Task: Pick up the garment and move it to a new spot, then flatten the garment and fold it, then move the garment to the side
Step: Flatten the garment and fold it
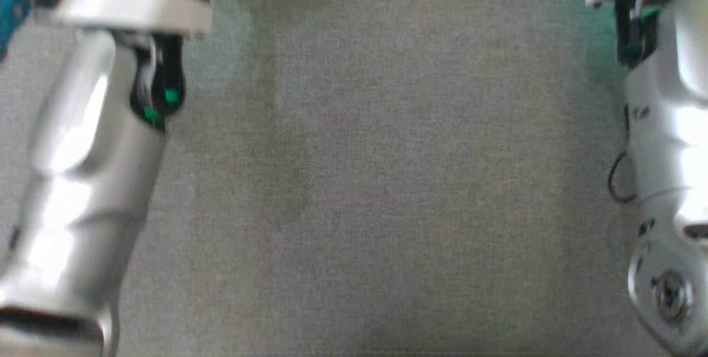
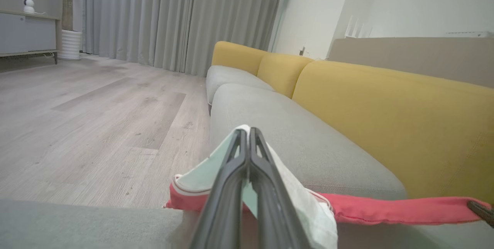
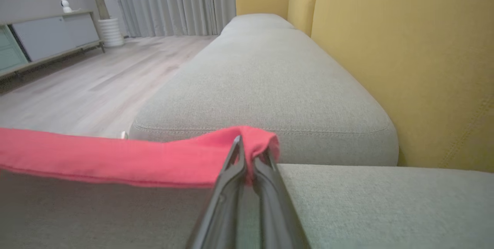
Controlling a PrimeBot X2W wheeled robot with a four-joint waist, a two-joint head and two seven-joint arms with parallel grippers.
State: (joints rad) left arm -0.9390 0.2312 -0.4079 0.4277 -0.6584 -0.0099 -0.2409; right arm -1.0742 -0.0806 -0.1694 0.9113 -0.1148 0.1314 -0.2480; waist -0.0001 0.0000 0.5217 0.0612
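The garment (image 2: pixel 386 208) is coral red with a pale mint and white part (image 2: pixel 305 202), stretched just above the grey sofa seat (image 2: pixel 293 133). My left gripper (image 2: pixel 249 131) is shut on its pale mint end. My right gripper (image 3: pixel 247 144) is shut on a bunched red edge of the garment (image 3: pixel 115 158), which runs off to the left in the right wrist view. The head view shows my two pale forearms, the left one (image 1: pixel 83 169) and the right one (image 1: pixel 672 169), over the grey cushion (image 1: pixel 376 180).
Yellow back cushions (image 2: pixel 393 125) rise beside the seat. The seat's front edge drops to a wood floor (image 2: pixel 88 125). Grey curtains (image 2: pixel 173 17), a low cabinet (image 2: pixel 27 34) and a white ribbed bin (image 2: pixel 70 44) stand far off.
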